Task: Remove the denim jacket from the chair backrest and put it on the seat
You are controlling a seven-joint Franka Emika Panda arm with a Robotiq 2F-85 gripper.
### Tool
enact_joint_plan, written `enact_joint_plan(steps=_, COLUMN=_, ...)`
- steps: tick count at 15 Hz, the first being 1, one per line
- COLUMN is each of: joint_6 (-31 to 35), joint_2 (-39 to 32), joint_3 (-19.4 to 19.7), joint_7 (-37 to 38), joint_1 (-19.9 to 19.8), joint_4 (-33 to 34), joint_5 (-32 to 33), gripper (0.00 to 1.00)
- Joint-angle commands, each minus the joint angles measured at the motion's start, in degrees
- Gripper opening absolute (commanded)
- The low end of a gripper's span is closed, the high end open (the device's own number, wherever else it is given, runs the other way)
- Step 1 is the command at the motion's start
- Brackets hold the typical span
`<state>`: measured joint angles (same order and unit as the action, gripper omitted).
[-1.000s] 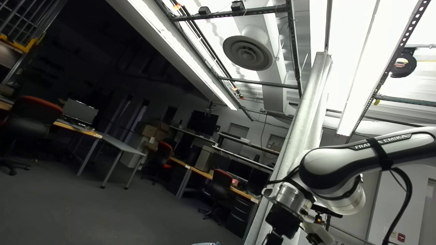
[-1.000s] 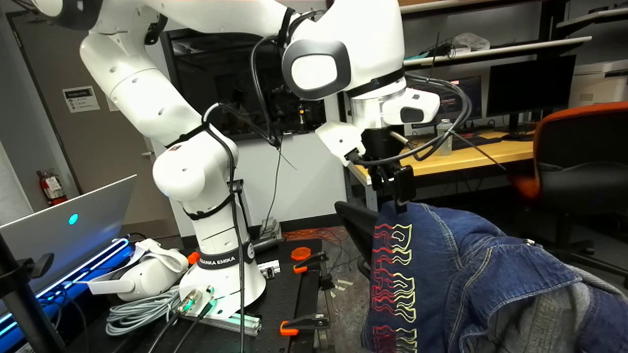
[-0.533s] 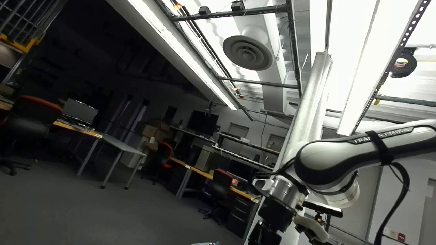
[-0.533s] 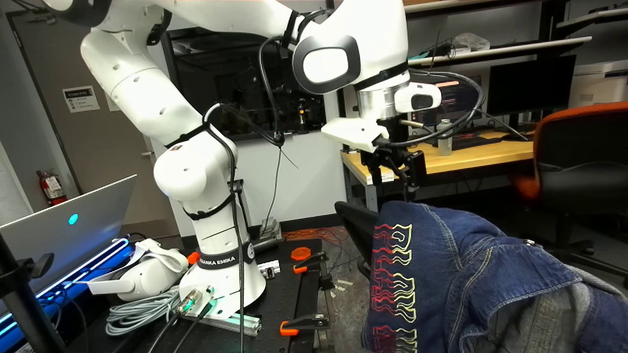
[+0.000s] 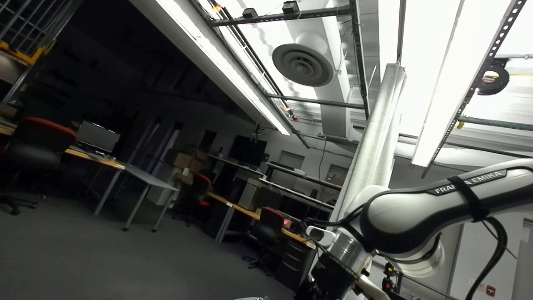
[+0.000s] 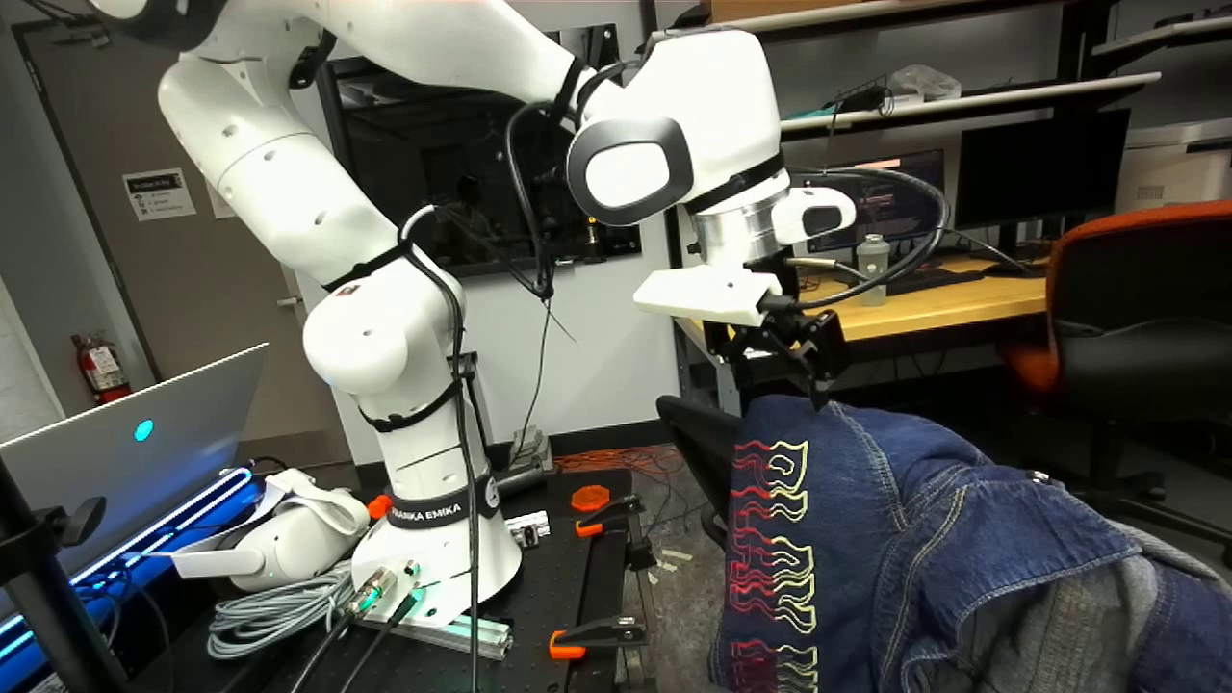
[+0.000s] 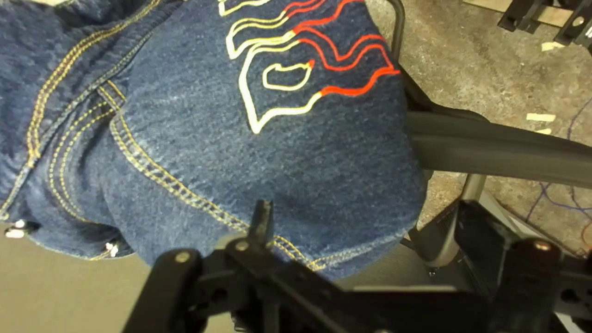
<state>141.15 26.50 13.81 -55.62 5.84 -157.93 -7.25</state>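
The denim jacket [image 6: 866, 539] hangs draped over the black chair [image 7: 504, 150], part of which comes out just beside the jacket; the backrest itself I cannot distinguish. In my judgement the garment will handle as soft and limp, rather heavy for a cloth, not slippery and hardly fragile. It is too wide to hold whole, so I would pinch one edge, best where the double-stitched seam [image 7: 185, 192] reaches the border of the jacket; such thickness should give good hold. The rest will probably drag. My tool [image 7: 365, 208] is above this border, its jaws apart and clamped on nothing; whether a tip touches the jacket, I cannot tell. The denim is dark blue, with a grey inner side [image 6: 1068, 616], wavy embroidery [image 7: 354, 90] in red and pale yellow, and what looks like a metal button [image 7: 112, 249].
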Motion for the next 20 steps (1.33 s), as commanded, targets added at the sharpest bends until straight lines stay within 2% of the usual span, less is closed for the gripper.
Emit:
enact_joint_plan(steps=1, joint_6=4.42, joint_2=-2.02, joint_3=0.53, joint_7=-6.85, joint_1=2.66, joint_4=0.07, joint_5=-1.22, gripper=1.00)
enact_joint_plan(steps=7, joint_6=9.88, joint_2=-5.24, joint_3=0.87, joint_7=-11.65, joint_1=5.20, joint_4=0.07, joint_5=-3.10, gripper=1.00)
enact_joint_plan(steps=13, joint_6=13.07, joint_2=-9.15, joint_3=1.21, joint_7=-15.89, joint_1=4.72, joint_4=0.06, joint_5=-2.81, gripper=0.98)
enact_joint_plan(steps=14, joint_6=13.85, joint_2=-9.83, joint_3=1.31, joint_7=-16.50, joint_1=4.70, joint_4=0.05, joint_5=-3.18, gripper=0.78)
enact_joint_plan(steps=16, joint_6=15.21, joint_2=-10.89, joint_3=1.34, joint_7=-16.99, joint_1=4.48, joint_4=0.05, joint_5=-3.69, gripper=0.70)
enact_joint_plan(steps=20, joint_6=17.93, joint_2=-11.76, joint_3=1.37, joint_7=-16.62, joint_1=3.78, joint_4=0.05, joint_5=-4.28, gripper=0.39)
